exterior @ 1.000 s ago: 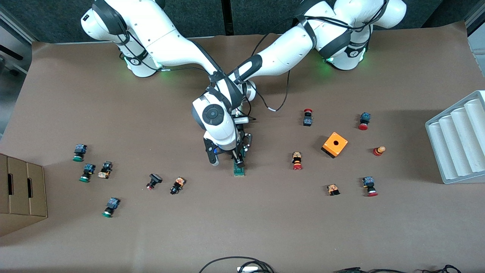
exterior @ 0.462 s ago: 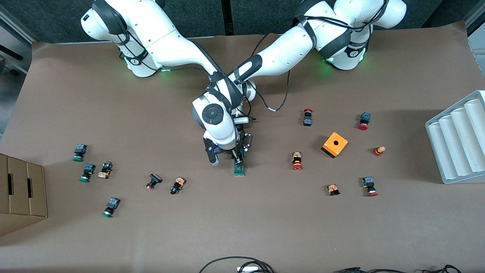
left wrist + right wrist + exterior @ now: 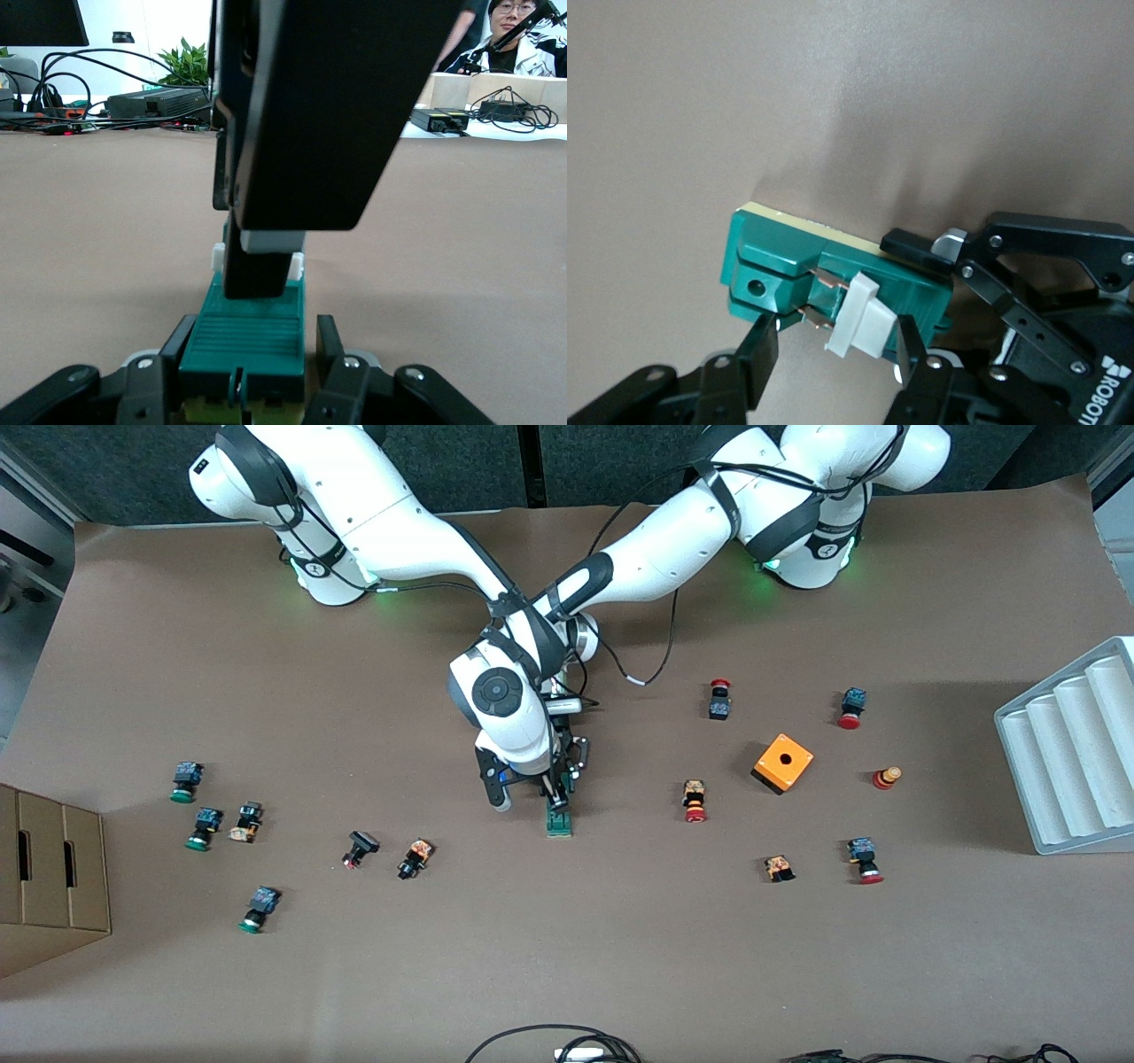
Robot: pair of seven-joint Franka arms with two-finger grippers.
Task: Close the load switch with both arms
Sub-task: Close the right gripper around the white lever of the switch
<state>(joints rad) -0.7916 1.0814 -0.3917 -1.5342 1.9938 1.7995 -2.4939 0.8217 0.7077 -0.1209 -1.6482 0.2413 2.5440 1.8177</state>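
Observation:
The load switch (image 3: 558, 825) is a narrow green block lying mid-table, under where both arms meet. In the left wrist view, my left gripper (image 3: 252, 350) straddles one end of the switch (image 3: 248, 332), its fingers at the two sides. In the right wrist view, my right gripper (image 3: 833, 350) is open over the other end of the switch (image 3: 771, 257), with the raised white piece (image 3: 859, 323) between its fingers and close to one of them. In the front view, my right gripper (image 3: 555, 797) hangs over the switch and hides most of the left gripper.
An orange cube box with a hole (image 3: 783, 762) stands toward the left arm's end. Red-capped and green-capped push buttons lie scattered at both ends. A white ridged tray (image 3: 1072, 753) and a cardboard box (image 3: 44, 868) stand at the table's two ends.

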